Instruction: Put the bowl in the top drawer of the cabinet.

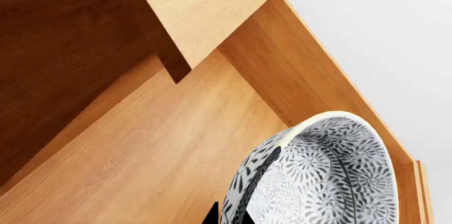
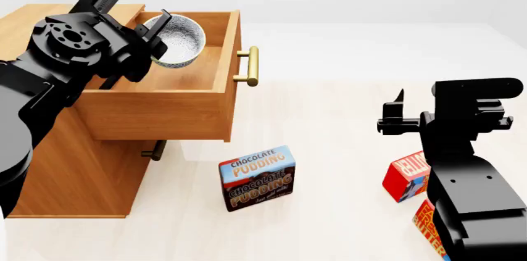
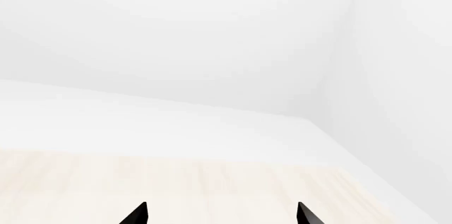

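Note:
The white bowl (image 2: 176, 40) with its grey-blue pattern hangs tilted over the inside of the open top drawer (image 2: 216, 82) of the honey-brown cabinet (image 2: 74, 181). My left gripper (image 2: 157, 44) is shut on the bowl's rim. In the left wrist view the bowl (image 1: 332, 176) fills the lower corner, its rim pinched between my dark fingertips (image 1: 210, 216), above the drawer's wooden floor (image 1: 141, 150). My right gripper (image 2: 394, 118) hovers open over the pale floor at the right, holding nothing; its two fingertips (image 3: 139, 214) stand wide apart in the right wrist view.
The drawer's brass bar handle (image 2: 249, 66) sticks out toward the right. The lower drawer's handle (image 2: 153, 150) shows under it. A chocolate pudding box (image 2: 257, 178) stands on the floor in front. Red boxes (image 2: 408, 178) lie beside my right arm.

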Motion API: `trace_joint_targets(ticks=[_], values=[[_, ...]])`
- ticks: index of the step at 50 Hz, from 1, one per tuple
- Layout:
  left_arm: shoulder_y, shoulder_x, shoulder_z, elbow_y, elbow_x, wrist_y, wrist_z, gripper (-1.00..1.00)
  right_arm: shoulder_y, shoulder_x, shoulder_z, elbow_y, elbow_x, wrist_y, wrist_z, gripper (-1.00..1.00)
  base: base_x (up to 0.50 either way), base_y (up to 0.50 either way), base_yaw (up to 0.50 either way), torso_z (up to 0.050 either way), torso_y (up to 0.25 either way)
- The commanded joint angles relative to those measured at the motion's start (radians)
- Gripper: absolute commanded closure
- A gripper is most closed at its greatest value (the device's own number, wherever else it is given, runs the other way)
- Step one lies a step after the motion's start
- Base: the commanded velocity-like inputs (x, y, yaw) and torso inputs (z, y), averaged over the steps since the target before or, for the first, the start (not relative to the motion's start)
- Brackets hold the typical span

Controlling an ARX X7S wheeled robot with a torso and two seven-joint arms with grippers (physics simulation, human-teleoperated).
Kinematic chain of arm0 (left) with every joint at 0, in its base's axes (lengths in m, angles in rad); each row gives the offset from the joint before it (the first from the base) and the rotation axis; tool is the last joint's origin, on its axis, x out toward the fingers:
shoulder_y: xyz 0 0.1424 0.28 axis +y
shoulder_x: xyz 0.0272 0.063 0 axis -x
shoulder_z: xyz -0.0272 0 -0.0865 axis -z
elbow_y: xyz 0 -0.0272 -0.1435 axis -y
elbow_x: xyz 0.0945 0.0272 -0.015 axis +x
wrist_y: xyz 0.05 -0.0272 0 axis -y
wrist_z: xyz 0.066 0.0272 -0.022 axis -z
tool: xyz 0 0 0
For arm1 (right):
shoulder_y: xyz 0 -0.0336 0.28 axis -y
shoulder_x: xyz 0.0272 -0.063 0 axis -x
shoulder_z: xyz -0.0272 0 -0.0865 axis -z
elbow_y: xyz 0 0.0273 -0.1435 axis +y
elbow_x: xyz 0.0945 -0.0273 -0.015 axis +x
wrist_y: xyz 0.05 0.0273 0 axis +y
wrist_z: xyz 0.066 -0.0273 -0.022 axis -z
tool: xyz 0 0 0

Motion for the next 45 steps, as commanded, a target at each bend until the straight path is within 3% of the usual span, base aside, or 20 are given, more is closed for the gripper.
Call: trace_joint_targets(ticks=[1,19,20,45], values=[[0.001,-0.002,-0.010,-0.008,-0.029,0.014,-0.026,1.00,-0.001,0.003,0.000,0.007,0.001,-0.004,0.001,-1.00,0.00,0.00,0.00,0.000,0.000],[0.004,0.002,-0.034,-0.008,-0.018,-0.003,-0.009,1.00,-0.006,0.009,0.008,0.005,0.007,-0.004,0.003,-1.00,0.00,0.00,0.00,0.000,0.000],[0.004,0.002,-0.033,-0.008,-0.018,-0.004,-0.007,-1.00,-0.006,0.010,0.008,0.005,0.007,-0.004,0.004,-1.00,0.00,0.00,0.00,0.000,0.000],[-0.016,0.000,-0.009,-0.007,-0.012,0.005,0.011,-1.00,-0.014,0.015,0.017,0.005,0.015,-0.007,0.008,-1.00,0.00,0.00,0.00,0.000,0.000]])
